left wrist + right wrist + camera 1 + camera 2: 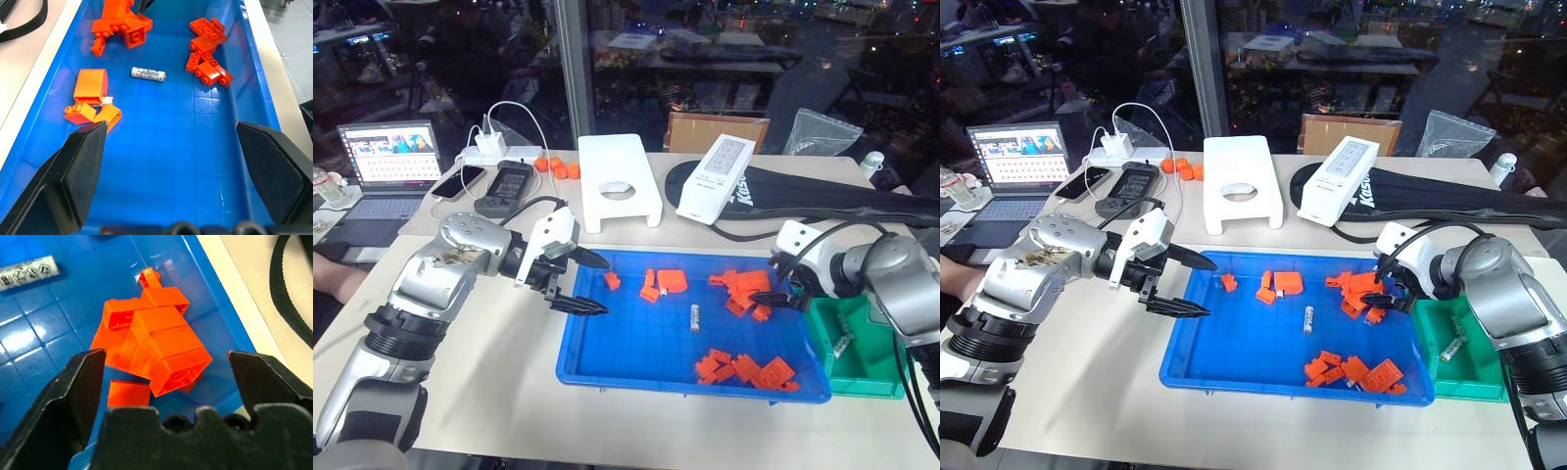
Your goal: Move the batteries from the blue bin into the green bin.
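On the table in front of me, I see the blue bin [636,367], a wide shallow tray with a gridded floor and raised rim, and the smaller green bin [871,377] touching its right end. One battery [695,316] lies loose near the middle of the blue floor, a thin silvery-grey cylinder with dark bands and printing along its side, clear of the bricks. From the left wrist camera I make out a second battery [106,101], mostly hidden, wedged against an orange brick cluster [93,95] so that just its pale end shows. Another battery [1450,350] rests inside the green bin, leaning against its floor. My right gripper [786,290] hangs over the right end of the blue bin with its fingers spread wide and nothing between them; directly below it sits a piled heap of orange bricks [156,345], which crowds that corner. My left gripper [582,284] hovers at the left end of the tray, fingers released and apart, holding nothing. More orange bricks [744,370] lie scattered along the near right of the tray. Behind the bins I can see a white stand [619,181], a white box [715,176] on a black bag [822,201], a laptop [386,166] and a phone [505,188].
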{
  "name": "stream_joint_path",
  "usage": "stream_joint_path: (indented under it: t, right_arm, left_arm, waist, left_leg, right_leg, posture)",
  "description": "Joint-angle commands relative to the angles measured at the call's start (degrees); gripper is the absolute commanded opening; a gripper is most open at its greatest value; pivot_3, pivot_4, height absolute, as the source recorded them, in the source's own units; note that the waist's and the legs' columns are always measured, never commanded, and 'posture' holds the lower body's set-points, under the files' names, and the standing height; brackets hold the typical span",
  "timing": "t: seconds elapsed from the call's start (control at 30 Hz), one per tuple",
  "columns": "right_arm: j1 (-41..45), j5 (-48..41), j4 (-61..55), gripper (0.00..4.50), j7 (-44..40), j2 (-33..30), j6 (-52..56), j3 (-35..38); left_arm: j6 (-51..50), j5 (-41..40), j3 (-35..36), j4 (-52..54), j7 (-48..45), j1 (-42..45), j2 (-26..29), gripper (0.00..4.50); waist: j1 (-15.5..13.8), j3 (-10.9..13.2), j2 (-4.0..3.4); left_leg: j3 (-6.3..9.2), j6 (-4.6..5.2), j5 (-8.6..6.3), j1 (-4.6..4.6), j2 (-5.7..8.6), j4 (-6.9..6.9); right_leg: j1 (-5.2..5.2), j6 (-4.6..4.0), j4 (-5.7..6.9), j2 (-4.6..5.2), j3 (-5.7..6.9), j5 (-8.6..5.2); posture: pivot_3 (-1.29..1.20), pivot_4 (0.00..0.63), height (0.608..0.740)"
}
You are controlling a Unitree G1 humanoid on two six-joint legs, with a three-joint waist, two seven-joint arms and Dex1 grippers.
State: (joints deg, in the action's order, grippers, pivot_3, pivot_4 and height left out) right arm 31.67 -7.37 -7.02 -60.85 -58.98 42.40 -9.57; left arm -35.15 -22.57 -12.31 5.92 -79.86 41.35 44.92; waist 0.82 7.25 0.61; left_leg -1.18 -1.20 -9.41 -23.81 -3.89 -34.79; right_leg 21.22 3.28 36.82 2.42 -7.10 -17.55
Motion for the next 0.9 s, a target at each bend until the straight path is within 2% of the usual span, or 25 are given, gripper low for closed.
stream_joint_path:
  t: [0.03,0.1,0.3,0.6,0.83,0.87,0.9]
  right_arm:
    - [1.9,-3.5,-8.8,4.43,-2.2,0.7,2.8,0.6]
    - [1.3,-3.1,-11.0,4.43,-2.0,1.1,3.1,-1.5]
    - [0.1,-2.3,-14.0,4.43,0.1,7.7,3.0,-7.9]
    - [0.3,2.8,-3.4,4.43,0.8,12.8,-7.9,-12.7]
    - [0.4,4.3,0.0,4.43,-0.7,13.6,-9.1,-13.2]
    - [0.3,4.3,0.2,3.91,-0.8,13.6,-8.6,-13.1]
    - [0.1,4.1,0.3,3.72,-1.1,13.5,-8.0,-13.0]
  left_arm:
    - [0.3,-0.4,0.7,1.1,-0.2,0.9,0.5,4.5]
    - [0.4,-0.4,0.6,1.1,-0.3,1.0,0.5,4.5]
    - [1.1,0.1,0.5,0.4,-0.9,1.3,0.7,4.5]
    - [0.7,0.1,0.7,1.2,-0.8,1.1,0.9,4.5]
    - [0.2,-0.2,1.0,1.9,-0.7,0.7,1.6,4.5]
    - [0.1,-0.3,1.1,2.0,-0.6,0.6,1.7,4.5]
    - [0.1,-0.3,1.1,2.1,-0.5,0.5,1.7,4.5]
  waist:
    - [0.3,0.0,-0.01]
    - [0.3,0.0,-0.01]
    - [0.1,0.0,0.01]
    - [0.0,0.0,0.03]
    - [0.0,0.0,0.03]
    - [0.0,0.0,0.03]
    - [0.0,0.0,0.03]
  left_leg:
    - [0.0,0.0,0.0,0.01,0.0,0.01]
    - [0.01,0.0,0.0,0.03,-0.02,0.04]
    - [0.02,0.0,0.0,0.01,-0.01,0.0]
    - [0.02,0.0,0.0,-0.01,-0.01,-0.04]
    - [0.02,0.0,0.0,-0.01,-0.01,-0.03]
    - [0.02,0.0,0.0,-0.01,-0.01,-0.03]
    - [0.02,0.0,0.0,-0.01,-0.01,-0.03]
  right_leg:
    - [0.0,-0.01,0.01,0.0,0.0,0.0]
    - [0.0,0.0,0.01,-0.02,0.01,0.0]
    - [-0.01,0.01,0.01,-0.02,0.02,-0.01]
    - [0.0,0.0,0.02,-0.01,0.03,0.0]
    - [0.0,-0.02,0.03,-0.02,0.03,0.01]
    - [0.0,-0.01,0.03,-0.02,0.03,0.01]
    - [-0.01,-0.02,0.03,-0.01,0.03,0.01]
  posture:
    - [0.0,0.15,0.706]
    - [0.0,0.15,0.706]
    - [0.0,0.15,0.706]
    - [0.0,0.15,0.706]
    - [0.0,0.15,0.706]
    - [0.0,0.15,0.706]
    - [0.0,0.15,0.706]
